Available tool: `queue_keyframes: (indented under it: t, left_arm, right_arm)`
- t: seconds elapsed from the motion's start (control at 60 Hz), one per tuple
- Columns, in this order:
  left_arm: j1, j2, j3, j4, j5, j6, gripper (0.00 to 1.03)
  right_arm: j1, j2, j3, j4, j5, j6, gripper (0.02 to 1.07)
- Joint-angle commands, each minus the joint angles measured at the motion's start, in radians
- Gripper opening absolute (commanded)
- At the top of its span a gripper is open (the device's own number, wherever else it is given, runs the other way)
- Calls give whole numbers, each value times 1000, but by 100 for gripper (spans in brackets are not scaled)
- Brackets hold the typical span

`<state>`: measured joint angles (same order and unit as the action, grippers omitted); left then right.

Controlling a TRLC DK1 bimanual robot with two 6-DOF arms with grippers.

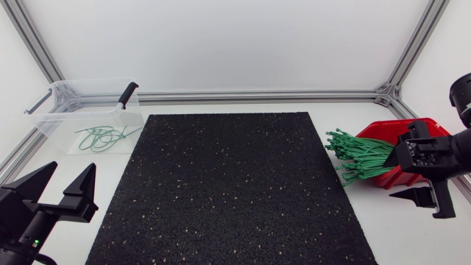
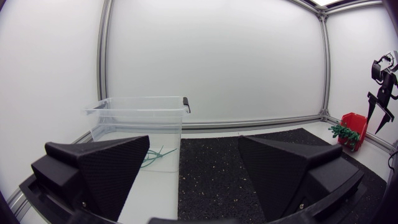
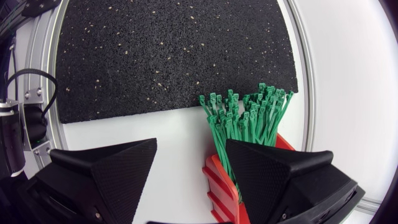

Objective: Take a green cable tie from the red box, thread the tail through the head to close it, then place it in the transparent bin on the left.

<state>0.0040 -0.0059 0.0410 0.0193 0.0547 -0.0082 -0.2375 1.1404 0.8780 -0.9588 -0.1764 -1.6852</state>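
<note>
1. Left jaws stand wide apart, holding nothing, well above the bench (image 1: 401, 235) near the transparent bin (image 1: 53, 124).
2. Right jaws gape wide, empty, above the green cable ties (image 3: 249, 118) spilling from the red box (image 3: 219, 180).

The right gripper (image 3: 191, 146) is hanging with its fingers (image 3: 118, 168) spread wide over the red box (image 3: 217, 180), whose bundle of green cable ties (image 3: 249, 118) is fanning out across the white table (image 3: 124, 127) toward the speckled black mat (image 3: 168, 50).
</note>
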Motion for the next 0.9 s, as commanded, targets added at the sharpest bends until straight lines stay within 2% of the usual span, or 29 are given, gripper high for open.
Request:
queue_keyframes:
  t: [0.0,0.167,0.467,0.567,0.65,0.883]
  left_arm:
    - [-7,7,-41,-13,7,-26,99]
    - [-10,9,-41,-13,7,-26,99]
    - [-12,12,-41,-13,7,-26,99]
    - [-12,15,-41,-13,7,-26,99]
    - [-13,17,-41,-13,7,-26,99]
    - [-18,21,-41,-13,7,-26,99]
  right_arm:
    - [-17,35,-33,19,8,-57,74]
    - [-19,79,-50,69,22,-65,61]
    - [15,167,-96,204,80,-45,61]
    - [32,185,-96,227,80,-41,52]
    - [41,191,-96,241,80,-34,48]
    - [58,239,-116,313,101,-18,48]
